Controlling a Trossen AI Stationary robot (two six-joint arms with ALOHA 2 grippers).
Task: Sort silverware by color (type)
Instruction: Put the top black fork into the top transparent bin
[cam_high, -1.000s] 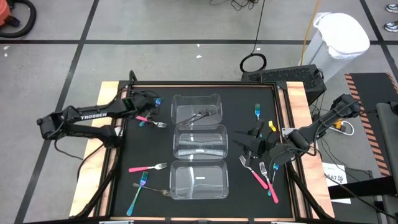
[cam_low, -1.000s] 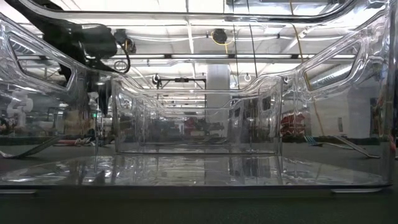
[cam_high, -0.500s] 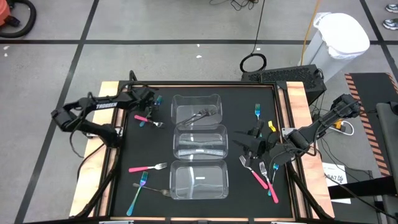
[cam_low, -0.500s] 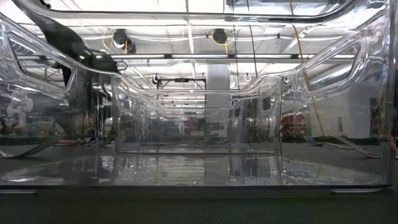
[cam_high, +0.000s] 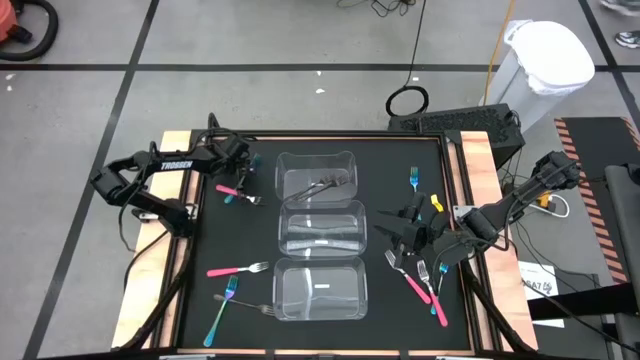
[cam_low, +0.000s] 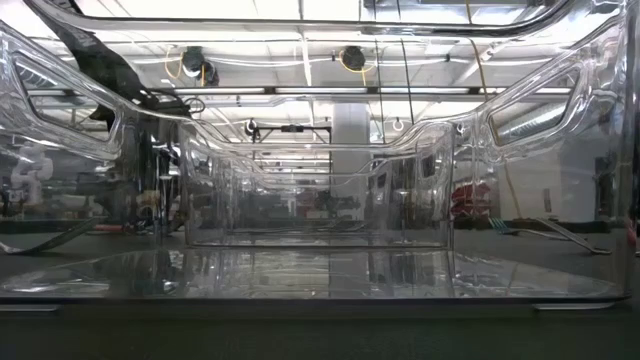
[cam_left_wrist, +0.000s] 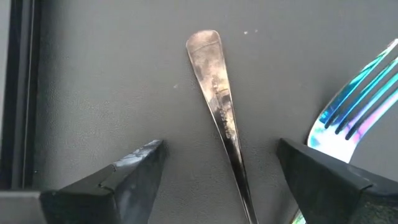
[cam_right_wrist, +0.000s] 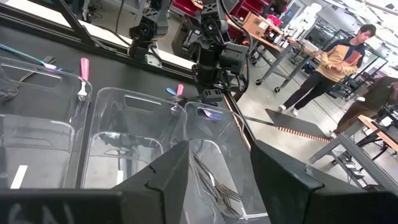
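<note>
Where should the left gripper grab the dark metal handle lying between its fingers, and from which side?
Grip the grey handle on its narrow neck, coming straight down from above. It lies flat on the black mat, centred between the open fingers of the left gripper, so they can probably close across its thin width. The iridescent fork lies close beside one finger and could be nudged.

Left end effector (cam_high: 238, 172) at desk (cam_high: 250, 235) far-left corner, fingers spread, fork handle (cam_left_wrist: 219, 99) between them on desk. Three containers (cam_high: 320, 235) in row beside it toward centre; forks (cam_high: 322, 185) in nearest one. Right end effector (cam_high: 408, 232) just beyond row; forks (cam_high: 425, 285) behind it.
</note>
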